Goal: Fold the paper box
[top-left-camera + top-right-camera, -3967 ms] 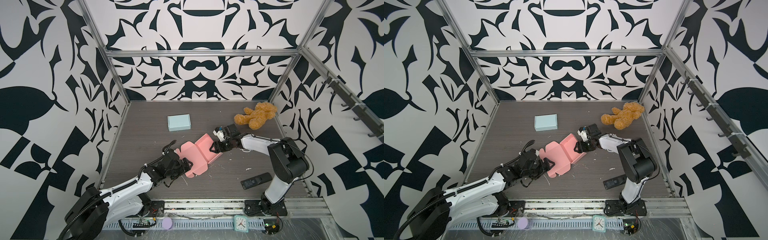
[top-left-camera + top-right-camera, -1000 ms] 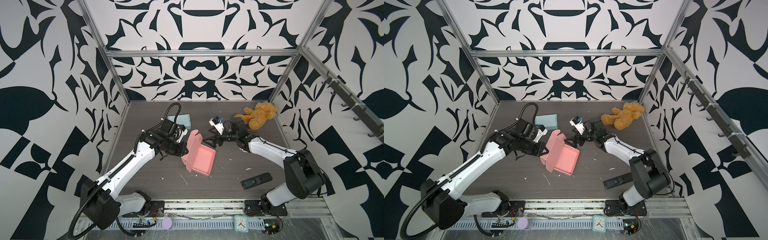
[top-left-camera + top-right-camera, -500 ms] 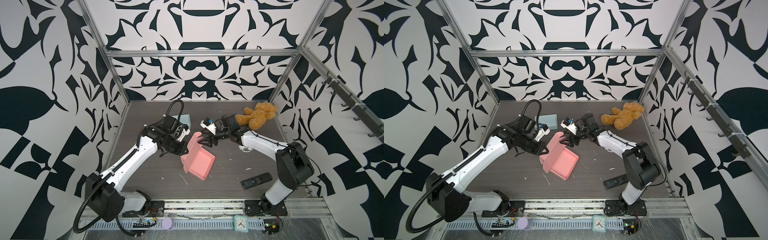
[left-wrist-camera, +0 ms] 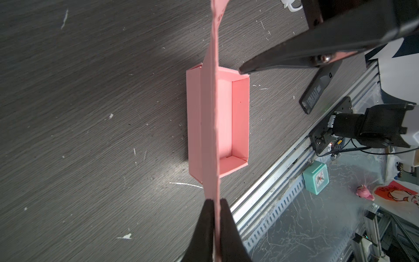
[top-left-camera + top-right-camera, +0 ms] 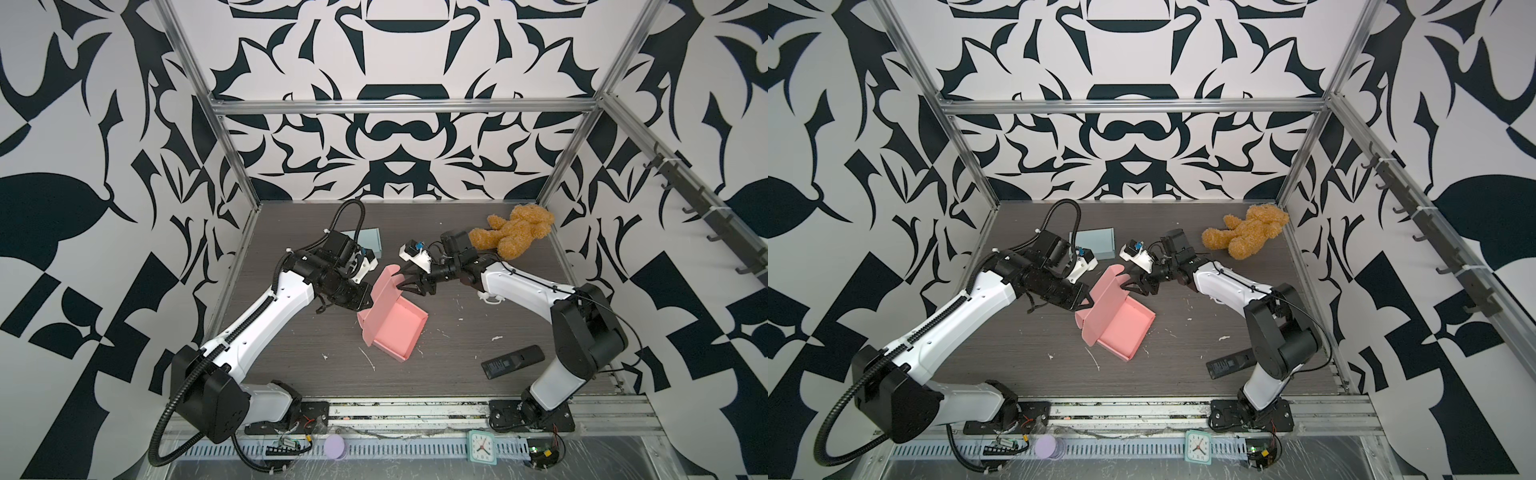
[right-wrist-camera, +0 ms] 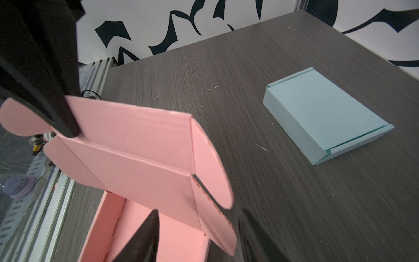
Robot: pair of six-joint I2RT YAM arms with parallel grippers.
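Pink corrugated-paper box (image 5: 392, 328) — likely light, crease-prone: left gripper (image 4: 216, 200) jaws clamp its lid edge; right gripper (image 6: 199, 211) jaws apart beside its 12 o'clock flap.

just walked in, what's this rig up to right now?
Both arms are working on the pink paper box, whose tray sits formed on the table. The left hand is shut on one end of the raised lid, holding it upright over the tray. The right hand is open at the lid's other end, a finger on each side of the end flap, not yet closed on it. The light blue box, teddy bear and remote lie untouched nearby.
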